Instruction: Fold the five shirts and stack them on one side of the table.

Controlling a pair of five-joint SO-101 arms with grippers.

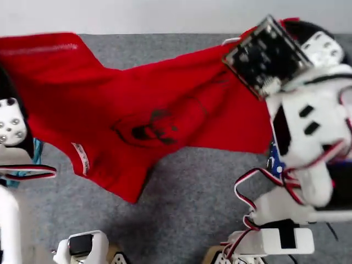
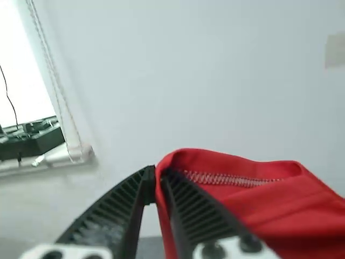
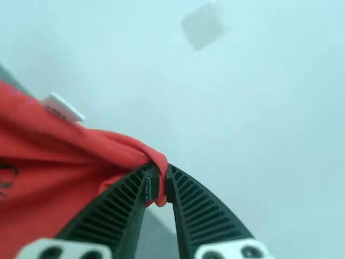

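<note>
- The table (image 1: 198,187) has a grey, felt-like cover.
- Beyond its far edge stands a plain white wall (image 1: 165,16).
- In the left wrist view, a bright window (image 2: 27,91) lets in daylight. A beaded cord (image 2: 54,83) hangs beside it, down to the pale sill (image 2: 48,159).
- A dark object (image 2: 32,137) lies at the window's foot.
- A pale plate (image 2: 335,49) sits on that wall.
- The right wrist view shows a blurred pale square (image 3: 205,24) on a light surface.

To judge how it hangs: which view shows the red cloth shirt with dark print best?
The high view: the red shirt spreads nearly whole, print included. The left wrist view gives a stitched hem in the left gripper; the right wrist view, a bunched corner in the right gripper.
</note>
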